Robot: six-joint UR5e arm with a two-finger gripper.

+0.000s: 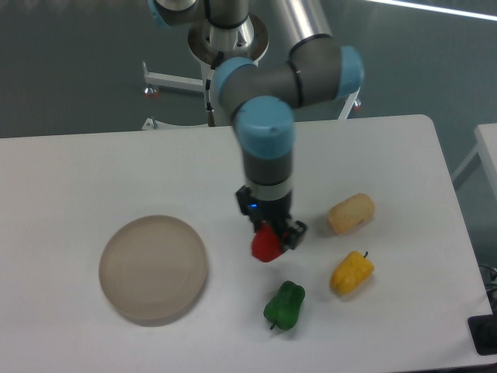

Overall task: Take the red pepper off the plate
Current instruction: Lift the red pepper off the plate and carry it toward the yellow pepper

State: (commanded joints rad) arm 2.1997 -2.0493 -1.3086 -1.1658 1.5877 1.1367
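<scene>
White table [93, 171] fills most of our view, grey floor behind it. Nearest us: the green pepper [284, 305] lying on the table; the yellow pepper [352, 273] to its right, well apart from it; the plate [154, 269] off to the left, nothing on it that we can see.

Next back, the gripper [272, 238] points straight down with the red pepper [265, 245] at its tip, to the right of the plate and apart from its rim, just above the green pepper in our view. We judge the fingers closed on it with only the pepper's width between them, so the pick looks largely done. A pale potato-like piece [351, 214] lies further right; the arm [268, 101] rises behind.

Risks, as we judge them:
- glossy, rounded skin, hold seemingly near the top; a quick move or a slight loosening could let it slide out
- a drop from here could land on or near the green pepper and knock it aside
- swinging low could brush the green pepper

Hard to make out:
- fingertips hidden behind the wrist body and the pepper, so contact points unclear
- one overhead-ish view; we cannot tell exactly how far the red pepper hangs clear of the table
- red pepper's stem not visible
- dark object cut off at the lower right corner
</scene>
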